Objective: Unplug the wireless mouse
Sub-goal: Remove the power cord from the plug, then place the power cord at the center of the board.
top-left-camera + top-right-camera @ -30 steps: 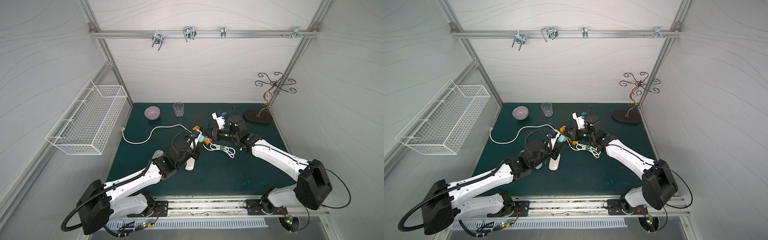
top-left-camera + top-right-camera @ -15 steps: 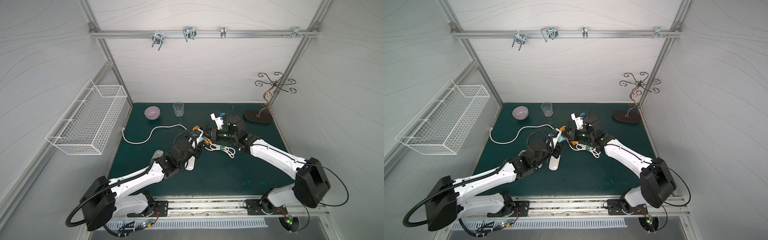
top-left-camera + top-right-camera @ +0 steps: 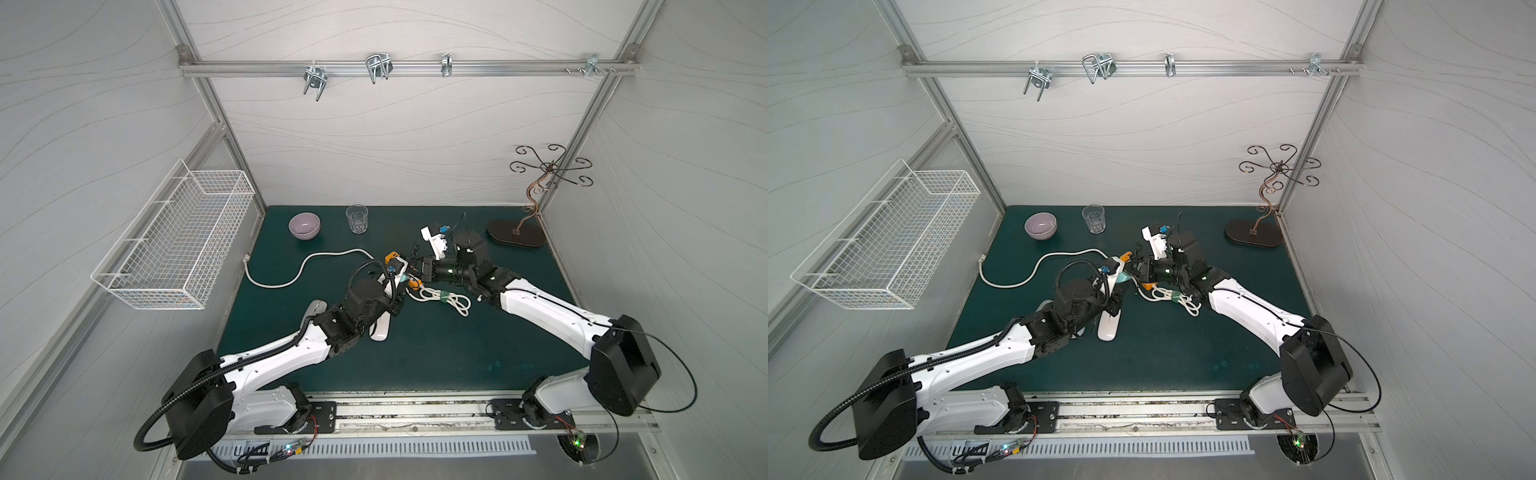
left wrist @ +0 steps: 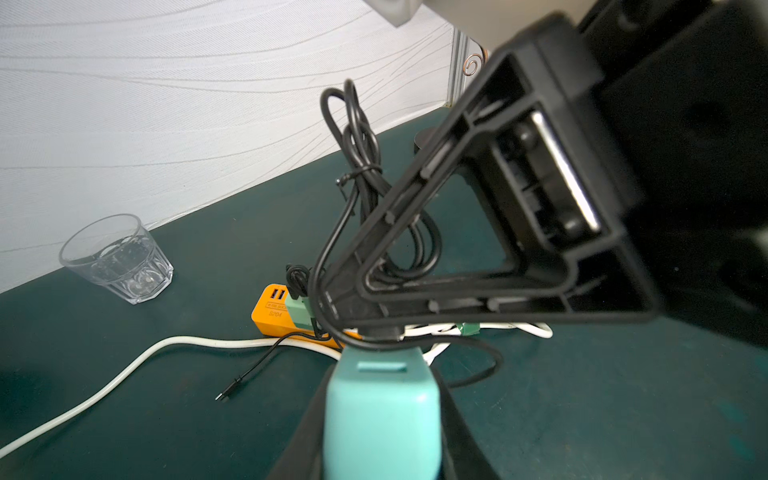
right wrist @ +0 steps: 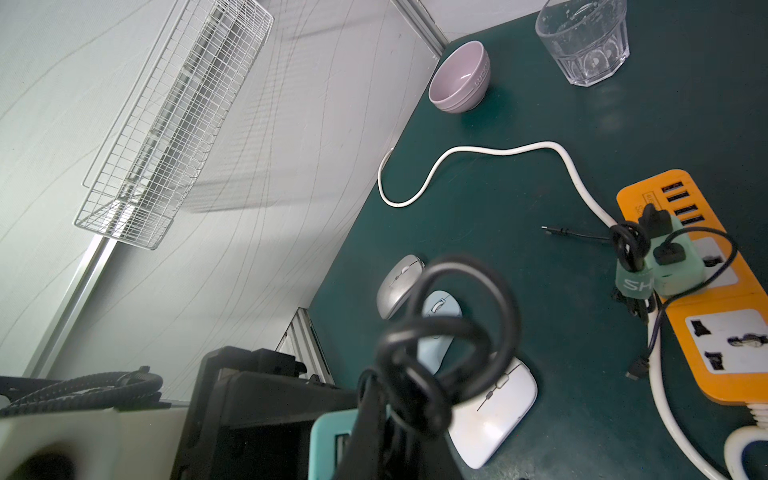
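We are working at mid-mat. The dark green mat [image 3: 457,357] is running out to pale walls at the back and both sides, and to a metal rail [image 3: 415,409] at the front. The widest free stretch is lying between the 2 arms and that rail. Along the back edge, a lilac bowl [image 3: 304,225], a ribbed clear glass [image 3: 357,218] and the dark oval base of a curly wire stand [image 3: 515,239] are sitting. A white wire basket [image 3: 174,237] is hanging on the left wall.

The left gripper [image 4: 380,395] is clamping a smooth teal charger [image 4: 380,432], its fingers [image 4: 299,449] closed on the block's sides. The right gripper [image 4: 376,330] is meeting it head-on, its 2 skeletal black fingers pinched together on the plug of a thin black cable [image 4: 353,137] where it enters the charger. The cable's tied loops are standing up behind.

The 3 wireless mice are lying close together beside the left arm: a glossy white mouse [image 5: 498,411] nearest the grippers, then a light-blue mouse [image 5: 442,309], then a silver mouse [image 5: 397,286] toward the left edge. We cannot tell whether the gripped cable is reaching any of them.

An orange plastic power strip [image 5: 706,299] with a thick white cord [image 3: 299,270] is lying just beyond the grippers, carrying a mint adapter [image 5: 675,266].
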